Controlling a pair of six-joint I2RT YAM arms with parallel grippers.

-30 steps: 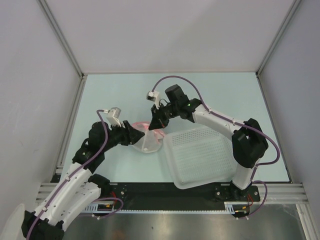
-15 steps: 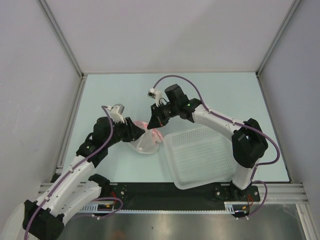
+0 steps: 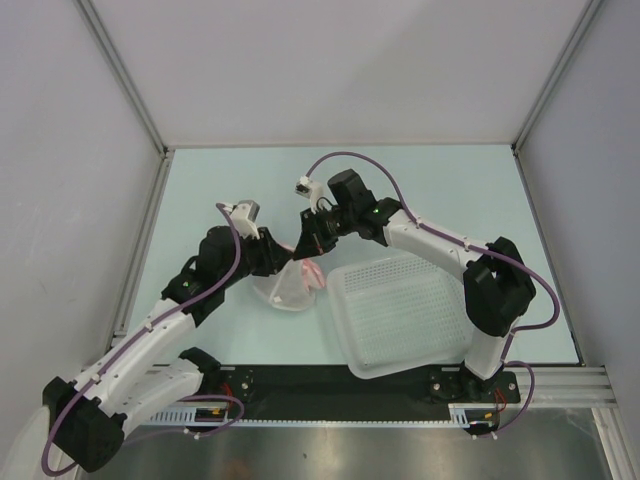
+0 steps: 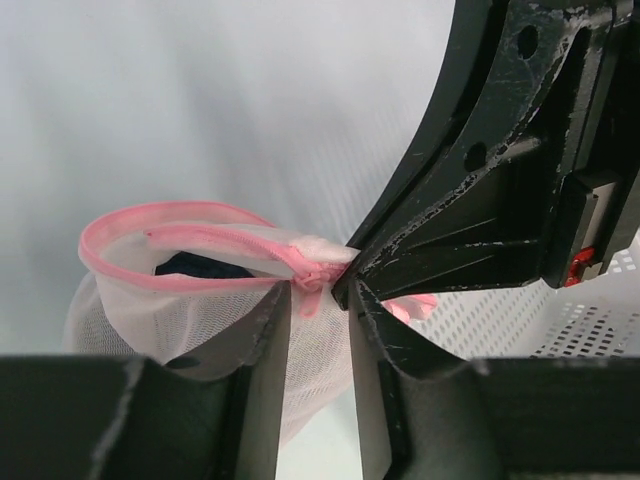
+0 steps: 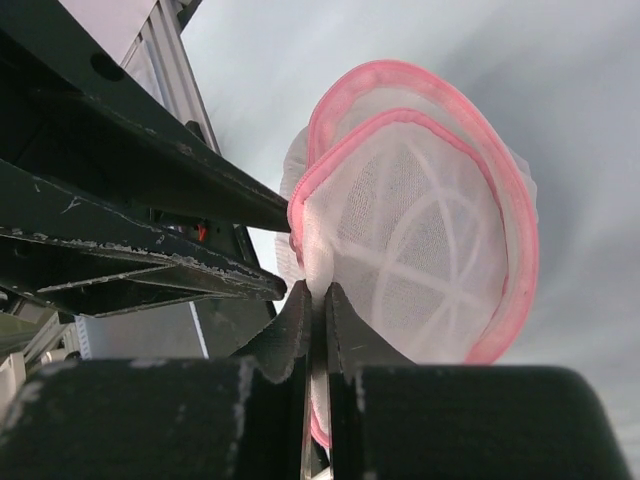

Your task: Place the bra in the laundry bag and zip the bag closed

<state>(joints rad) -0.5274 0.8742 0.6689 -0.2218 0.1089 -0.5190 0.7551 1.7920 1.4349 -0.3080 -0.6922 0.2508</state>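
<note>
Beside the basket (image 3: 400, 315), right pincer (image 5: 318, 292) clamps the laundry bag (image 5: 420, 250).

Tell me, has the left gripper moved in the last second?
Yes. In the top view the left gripper has moved right and a little up the picture, closer to the white basket, which has stayed put.
</note>
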